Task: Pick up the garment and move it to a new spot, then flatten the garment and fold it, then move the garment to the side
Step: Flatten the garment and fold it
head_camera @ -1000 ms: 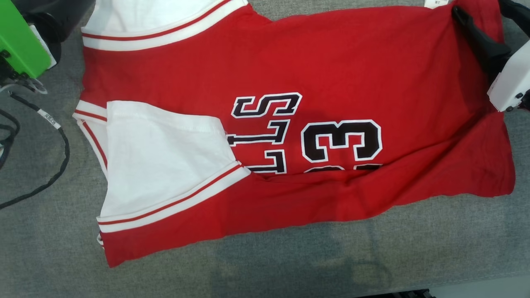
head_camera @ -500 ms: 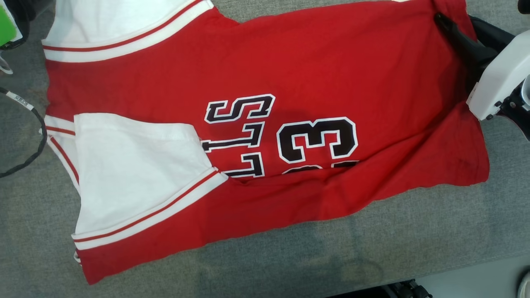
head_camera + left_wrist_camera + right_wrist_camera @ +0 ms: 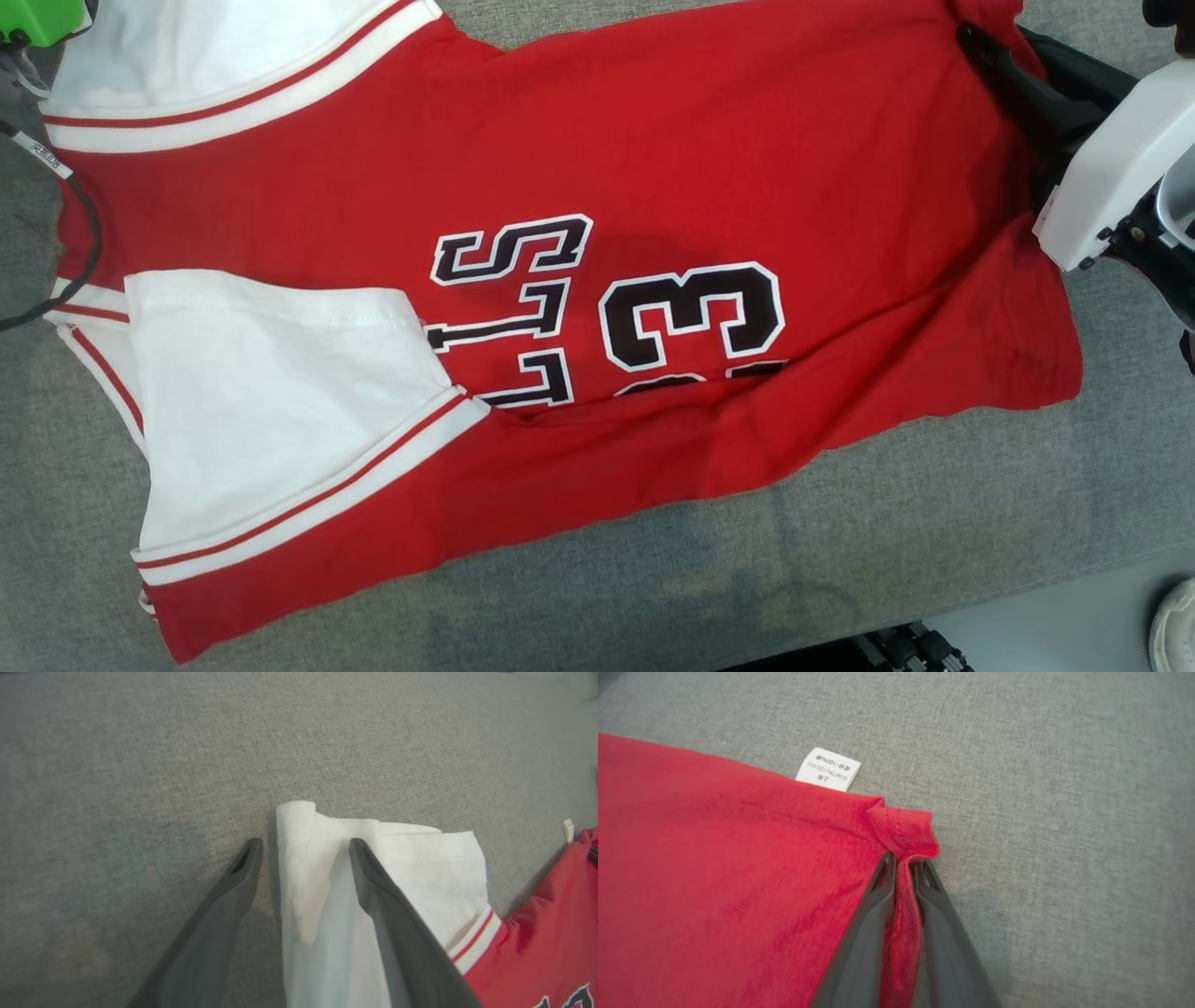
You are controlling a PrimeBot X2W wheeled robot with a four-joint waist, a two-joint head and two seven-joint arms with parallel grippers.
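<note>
Right fingers (image 3: 945,938) clamped on garment (image 3: 714,868) hem corner, left fingers (image 3: 219,914) wide apart astride white sleeve (image 3: 420,868) edge

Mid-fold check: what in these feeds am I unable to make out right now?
Head view: lettering on the jersey is partly covered by the folded white sleeve and a red fold.
Head view: the far sleeve is cut off by the top edge.
Right wrist view: the label print is too small and blurred to read.
Left wrist view: whether the open left end effector touches the cloth cannot be told.
</note>
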